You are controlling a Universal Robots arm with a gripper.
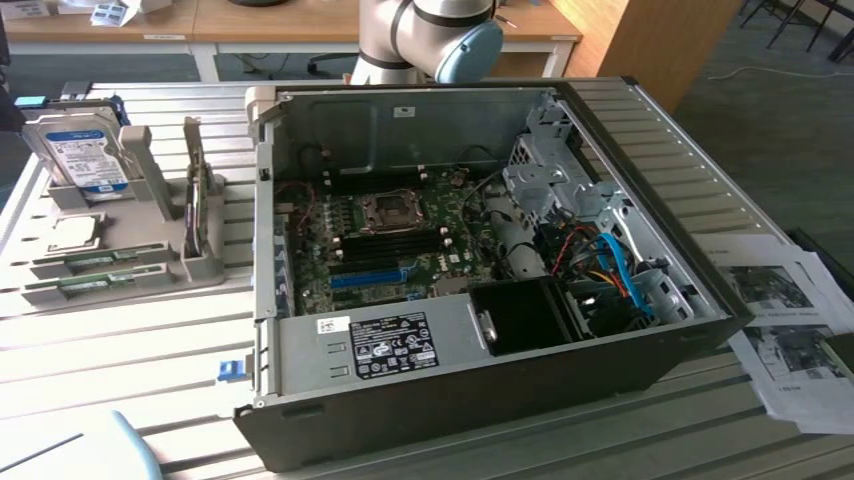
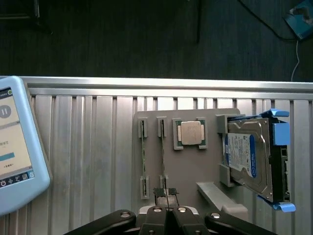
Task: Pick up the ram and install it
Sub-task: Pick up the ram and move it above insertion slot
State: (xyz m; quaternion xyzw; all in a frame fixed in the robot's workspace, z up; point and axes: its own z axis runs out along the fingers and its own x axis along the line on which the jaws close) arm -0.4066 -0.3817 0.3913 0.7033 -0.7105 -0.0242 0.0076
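Two ram sticks stand on edge in a grey holder [image 2: 188, 169], seen as thin lines: one ram stick [image 2: 143, 152] nearer the tablet and a second ram stick [image 2: 162, 152] beside it. In the exterior view they lie at the holder's front, ram [image 1: 100, 262] and ram [image 1: 83, 291]. My gripper [image 2: 167, 214] hangs above the holder, in line with the end of the second stick, its fingers pressed together and holding nothing. The black memory slots [image 1: 396, 243] sit on the motherboard inside the open computer case [image 1: 441, 400].
The holder also carries a CPU [image 2: 190, 133] and a hard drive [image 2: 249, 156] in a blue frame. A tablet [image 2: 17, 147] lies on the slatted table. The robot arm [image 1: 427, 40] rises behind the case. Papers [image 1: 787, 330] lie at the exterior view's right.
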